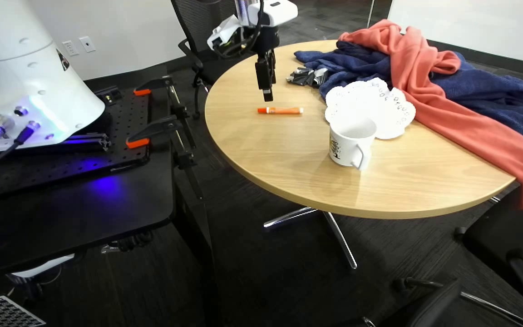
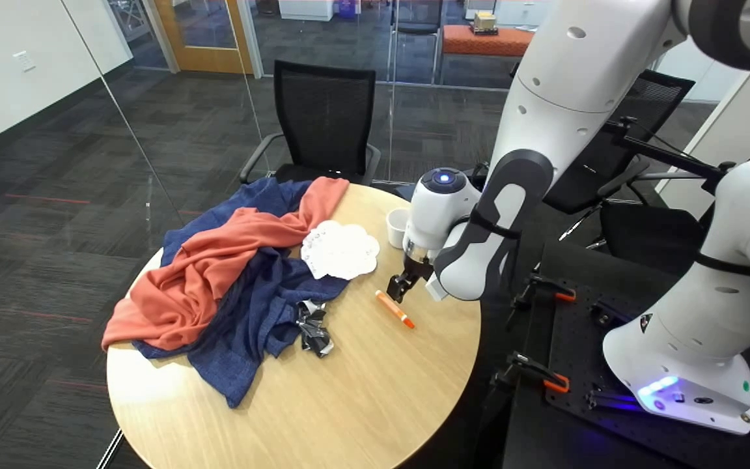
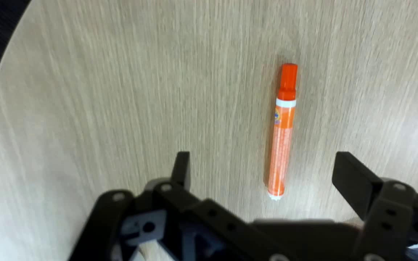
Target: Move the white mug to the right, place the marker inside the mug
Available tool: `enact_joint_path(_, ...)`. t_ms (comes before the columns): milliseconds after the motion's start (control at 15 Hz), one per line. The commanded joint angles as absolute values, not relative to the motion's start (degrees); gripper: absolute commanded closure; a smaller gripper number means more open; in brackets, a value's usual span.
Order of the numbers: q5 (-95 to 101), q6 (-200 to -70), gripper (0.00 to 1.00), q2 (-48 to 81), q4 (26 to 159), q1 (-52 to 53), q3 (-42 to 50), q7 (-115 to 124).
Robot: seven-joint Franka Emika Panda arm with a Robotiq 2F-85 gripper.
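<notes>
Gripper [image 3: 262, 163] nearest the lens in the wrist view, fingers spread wide; marker [image 3: 282, 145] lies on the tabletop [image 3: 122, 90], its lower end showing between them, clear of both. Bare wood on either side, running left to the curved edge. White band below the red-orange cap, then a small multicoloured logo and pale print down the barrel, too soft to read. In an exterior view, white mug [image 1: 350, 143] stands upright near the front edge, handle and a dark printed figure visible, figure too small to make out; ruffled white mat [image 1: 370, 104] just behind, contact unclear. Open wood between marker and mug. Coral cloth [image 1: 461, 122] lies over navy cloth [image 1: 484, 88] and hangs past the rim. In an exterior view, robot arm [image 2: 564, 98] hides part of the mug, handle and print not showing; finger spread cannot be judged from here. Broad bare stretch on the near side, past the crumpled black wrapper [image 2: 314, 331]; mesh chair [image 2: 325, 117] stands beyond the far edge.
</notes>
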State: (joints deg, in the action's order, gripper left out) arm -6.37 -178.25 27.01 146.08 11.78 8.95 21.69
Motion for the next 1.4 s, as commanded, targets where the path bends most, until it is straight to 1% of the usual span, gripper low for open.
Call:
enact_joint_path(0, -7.75, -178.11, 0.0, 27.24, 145.8, 12.12, 9.09, 20.56)
enact_joint_path(133, -8.15, -179.22, 0.0, 28.01, 145.17, 12.21, 9.22, 21.12)
enact_joint_path(400, -8.82, -179.0, 0.0, 29.1, 142.84, 10.32, 6.09, 20.36)
enact_joint_path(800, -8.61, -178.22, 0.0, 33.08, 138.54, 11.98, 7.47, 20.45)
enact_joint_path(1333, -8.64, -177.99, 0.0, 38.36, 133.91, 10.18, 6.6, 19.47)
